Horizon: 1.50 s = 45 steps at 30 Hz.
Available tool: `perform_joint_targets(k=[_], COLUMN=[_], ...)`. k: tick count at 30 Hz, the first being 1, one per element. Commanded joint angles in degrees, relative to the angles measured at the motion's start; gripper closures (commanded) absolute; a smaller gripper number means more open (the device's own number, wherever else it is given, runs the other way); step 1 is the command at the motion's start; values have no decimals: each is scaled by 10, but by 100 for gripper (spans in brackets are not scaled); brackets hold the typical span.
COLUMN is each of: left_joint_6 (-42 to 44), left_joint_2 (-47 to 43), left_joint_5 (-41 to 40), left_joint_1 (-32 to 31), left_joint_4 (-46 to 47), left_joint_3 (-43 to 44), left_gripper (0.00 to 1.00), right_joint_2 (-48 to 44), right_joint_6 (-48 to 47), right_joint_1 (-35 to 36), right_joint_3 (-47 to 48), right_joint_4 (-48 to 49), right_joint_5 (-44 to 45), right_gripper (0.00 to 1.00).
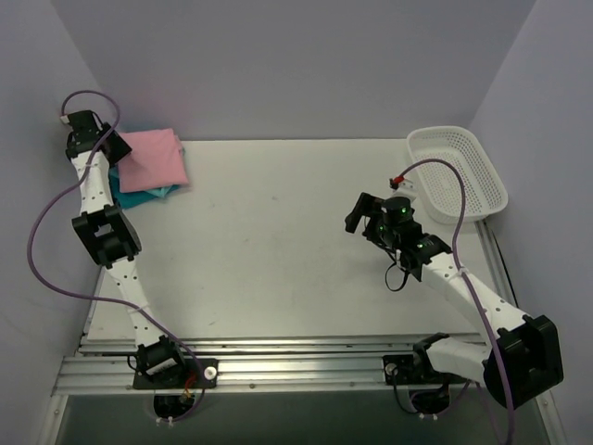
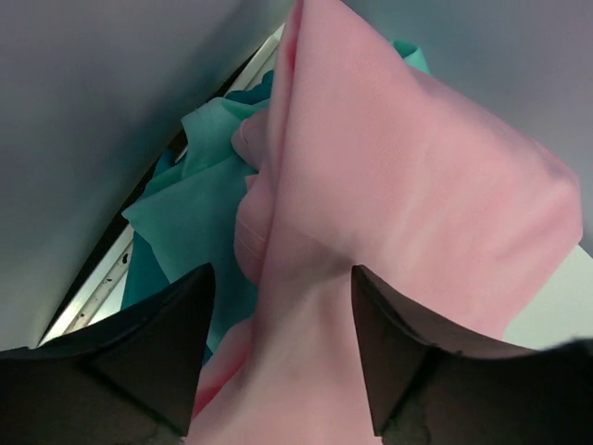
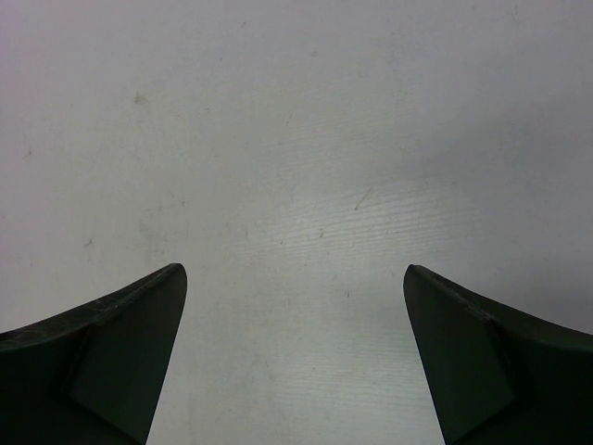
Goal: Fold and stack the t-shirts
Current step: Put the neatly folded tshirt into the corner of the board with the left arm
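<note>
A folded light pink t-shirt (image 1: 153, 158) lies on top of a teal t-shirt (image 1: 148, 193) at the table's far left corner, with a strip of blue cloth (image 1: 115, 182) showing beside them. My left gripper (image 1: 115, 148) is at the stack's left edge. In the left wrist view the pink t-shirt (image 2: 408, 176) fills the gap between the spread fingers (image 2: 167, 324), with the teal t-shirt (image 2: 190, 204) beneath; the left gripper (image 2: 278, 306) stands open around the cloth. My right gripper (image 1: 356, 215) hangs open and empty over the bare table (image 3: 296, 139); it (image 3: 295, 306) touches nothing.
An empty white mesh basket (image 1: 498, 190) stands at the far right corner. Walls close the back and both sides. Purple cables loop off both arms. A metal rail (image 1: 296, 357) runs along the near edge.
</note>
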Motion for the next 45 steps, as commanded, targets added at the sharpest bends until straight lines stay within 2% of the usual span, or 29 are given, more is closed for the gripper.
perform_joint_targets(k=[1, 2, 5, 8, 12, 16, 19, 23, 26, 29, 32, 34, 35, 36, 37, 38, 39, 40, 41, 43, 45], left_joint_6=[-50, -55, -67, -73, -76, -90, -92, -69, -68, -77, -81, -74, -69, -60, -54, -48, -51, -59, -66, -100, -88], left_joint_2=[36, 48, 53, 43, -14, -104, -174, -242, -302, -378, -461, -539, -569, -603, -681, -722, -770, -855, -895, -1004, -1061], left_joint_5=[-11, -11, -16, -14, -43, -115, -129, -202, -221, -238, -214, -221, -231, -246, -294, -316, -336, -338, -335, -348, -322], left_joint_1=[44, 48, 58, 56, 37, 27, 25, 5, -6, -26, -73, -116, -179, -216, -267, -308, -379, -405, -422, -456, -461], left_joint_4=[-31, -41, -47, -40, -12, 22, 45, -12, -40, -68, -98, -104, -101, -89, -72, -26, -3, 10, 26, 20, 37], left_joint_3=[23, 30, 23, 8, -30, -131, -175, -147, -144, -163, -222, -301, -334, -370, -465, -520, -573, -624, -708, -777, -857], left_gripper=[29, 21, 8, 3, 3, 3, 3, 3, 3, 3, 3, 3, 3, 3, 3, 3, 3, 5, 6, 6, 6], right_joint_2=[4, 5, 6, 7, 8, 6, 3, 1, 2, 9, 7, -4, -15, -20, -26, -30, -40, -47, -61, -78, -100], right_joint_6=[-7, -8, -7, -8, -9, -9, -10, -11, -12, -16, -14, -15, -14, -11, -10, -10, -7, -5, -4, 1, 3], right_joint_1=[6, 6, 7, 7, 8, 8, 9, 11, 14, 17, 19, 21, 25, 27, 30, 32, 43, 47, 53, 67, 74], right_joint_3=[4, 3, 3, 4, 4, 5, 4, 3, 5, 16, 26, 26, 23, 23, 24, 27, 31, 34, 35, 34, 29], right_joint_4=[8, 8, 7, 6, 4, 3, 0, -2, -3, -14, -21, -21, -18, -19, -22, -38, -53, -64, -82, -101, -108], right_joint_5=[15, 16, 18, 20, 27, 32, 39, 48, 54, 62, 70, 70, 70, 69, 70, 73, 80, 95, 103, 118, 129], right_gripper=[0, 0, 0, 0, 0, 0, 0, 0, 0, 0, 0, 0, 0, 0, 0, 0, 0, 0, 0, 0, 0])
